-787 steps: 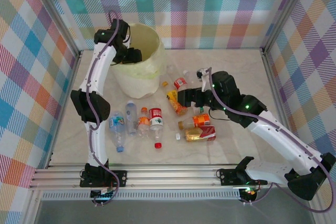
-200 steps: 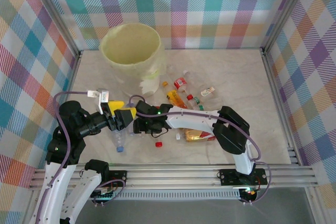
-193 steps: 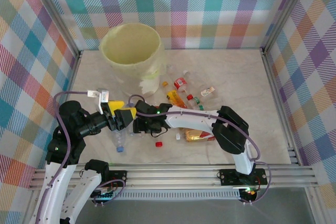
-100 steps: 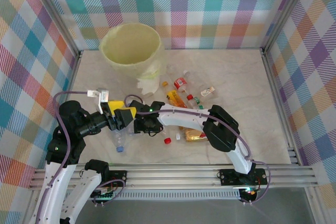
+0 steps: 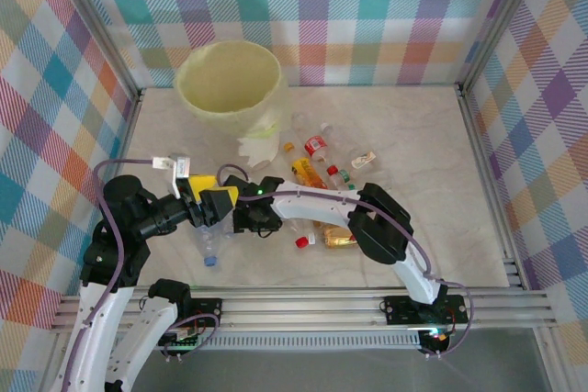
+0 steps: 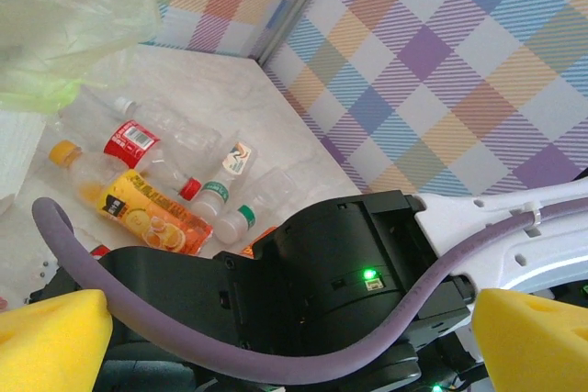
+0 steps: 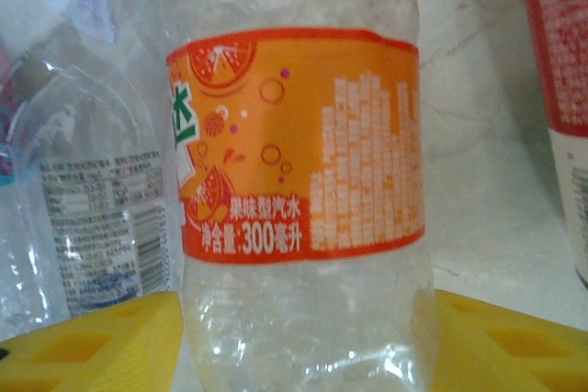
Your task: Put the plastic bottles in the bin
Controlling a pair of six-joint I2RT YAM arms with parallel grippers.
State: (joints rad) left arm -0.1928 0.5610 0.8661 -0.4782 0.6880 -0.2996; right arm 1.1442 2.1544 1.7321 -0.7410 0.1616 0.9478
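The right gripper (image 7: 308, 341) is stretched across toward the worktop's left edge. Its yellow pads (image 7: 92, 341) are set either side of an orange-label bottle (image 7: 299, 144) lying there, as for a lift; whether it is squeezed cannot be told. The left gripper (image 6: 294, 337) is held wide open and empty just beside. Other bottles (image 5: 308, 172) are strewn mid-worktop, and the bin (image 5: 220, 121) is stood at the far left corner.

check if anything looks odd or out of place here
Yes: the right arm's wrist sits close in front of the open left pincer, so the arms look crowded and could bump. The right pincer is set around an orange-label bottle.
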